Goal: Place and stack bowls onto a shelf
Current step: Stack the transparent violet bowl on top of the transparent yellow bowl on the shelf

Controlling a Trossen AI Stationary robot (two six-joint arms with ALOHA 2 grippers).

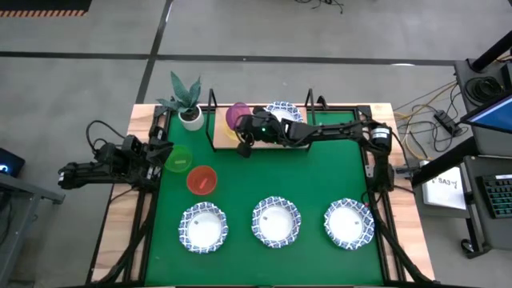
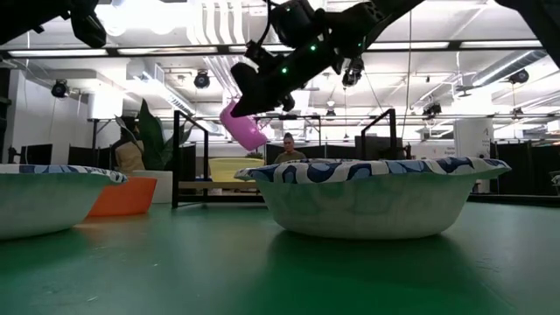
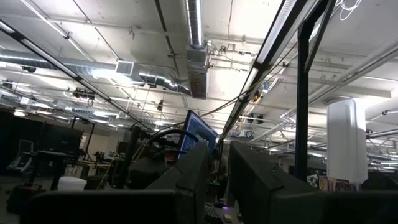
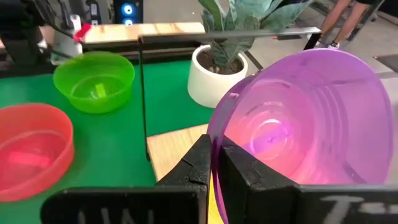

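Purple bowl [image 4: 298,118] hangs tilted in the right tool [image 4: 214,165], its fingers pinched on the rim, above the shelf's [image 1: 220,136] left end. Gripping by the rim likely leaves the bowl's underside free to settle onto the yellow bowl [image 1: 232,133] seen beneath it. 1 blue-rimmed bowl [image 1: 282,113] already sits on the shelf; 3 more [image 1: 276,222] wait in a row at the worktop's [image 1: 320,176] near edge. Green bowl [image 1: 178,158] and red bowl [image 1: 202,180] lie just beside the left tool [image 1: 158,154], parked at the left; it is open just a little.
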